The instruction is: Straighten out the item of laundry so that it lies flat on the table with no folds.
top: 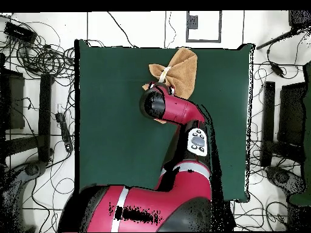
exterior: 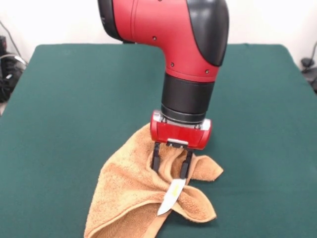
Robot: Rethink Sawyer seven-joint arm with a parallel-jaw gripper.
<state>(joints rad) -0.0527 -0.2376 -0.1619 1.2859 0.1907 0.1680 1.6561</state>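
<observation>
Orange towel (exterior: pixel 133 193) bunched, folded (tag (exterior: pixel 171 197) showing), not gripped

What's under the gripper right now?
The gripper stands over a bunched ridge of the orange towel, one finger on each side; the white tag hangs just below. The fingers don't pinch it, and the table beneath it is hidden.

The towel (exterior: pixel 131 198) is nubby orange-tan terry cloth with a smooth white tag (exterior: pixel 171 197). The table (exterior: pixel 74 109) wears matt, felt-like green cloth. The arm (exterior: pixel 163 29) looks glossy red and black plastic.
</observation>
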